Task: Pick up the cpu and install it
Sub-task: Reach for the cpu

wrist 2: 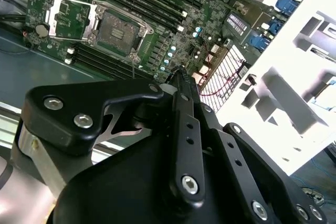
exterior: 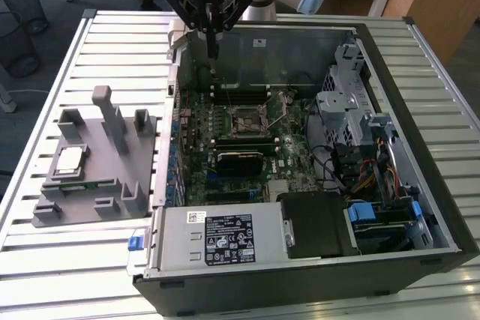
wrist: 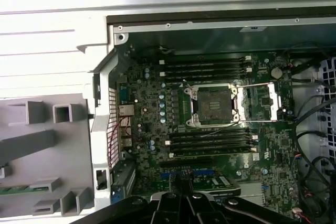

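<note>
**Gripper.** From my remote station I see the gripper (exterior: 214, 50), a matte black metal linkage of flat bars joined by bright screw heads. Its two slim fingers are brought together into one narrow point, and nothing is held between them. In both wrist views the tips (wrist 2: 180, 73) (wrist: 177, 182) meet with no gap that I can see. It hangs above the far side of the open case and touches nothing.

**Beneath the gripper.** Below lies the dark grey sheet-metal computer case (exterior: 442, 207), set on its side with the cover off. Inside it is the green, densely populated motherboard (wrist: 152, 129). The square black socket (wrist: 215, 106) sits at the board's centre, and its thin shiny metal frame is swung open to one side. Long black memory slots (wrist: 210, 142) run in parallel rows on both sides of it. A silvery box-shaped power supply (exterior: 217, 237) with a dark label fills the near corner of the case.

**Task object.** The cpu (exterior: 70, 159) is a small flat square chip with a silvery-grey metal top and a pale edge. It lies flat in a recess of the matte grey moulded plastic fixture (exterior: 105, 185), which carries upright posts and blocky pockets. The fixture stands outside the case at the exterior view's left, so the cpu is well apart from the gripper.

**Support.** Everything rests on a pale, ribbed metal slat table (exterior: 45, 260).
</note>
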Controlling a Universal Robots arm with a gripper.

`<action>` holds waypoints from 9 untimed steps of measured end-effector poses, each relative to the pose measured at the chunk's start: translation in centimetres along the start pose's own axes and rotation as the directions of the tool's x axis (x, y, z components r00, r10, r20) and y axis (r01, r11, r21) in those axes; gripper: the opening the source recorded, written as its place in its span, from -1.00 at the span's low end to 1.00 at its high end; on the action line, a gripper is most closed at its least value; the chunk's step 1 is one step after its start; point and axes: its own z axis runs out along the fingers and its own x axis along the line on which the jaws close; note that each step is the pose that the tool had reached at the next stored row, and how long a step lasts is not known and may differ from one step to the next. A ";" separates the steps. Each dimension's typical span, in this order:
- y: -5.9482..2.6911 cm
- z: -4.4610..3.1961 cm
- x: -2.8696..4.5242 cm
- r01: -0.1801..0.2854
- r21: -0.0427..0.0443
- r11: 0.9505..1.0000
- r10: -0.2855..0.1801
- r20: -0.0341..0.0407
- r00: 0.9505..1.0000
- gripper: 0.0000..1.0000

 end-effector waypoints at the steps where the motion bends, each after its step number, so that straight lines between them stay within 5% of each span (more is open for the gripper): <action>1: 0.00 0.00 0.03 0.000 0.000 1.000 0.000 0.000 1.000 -0.79; 9: -0.03 -0.01 0.38 0.000 0.000 1.000 0.000 0.000 1.000 -0.79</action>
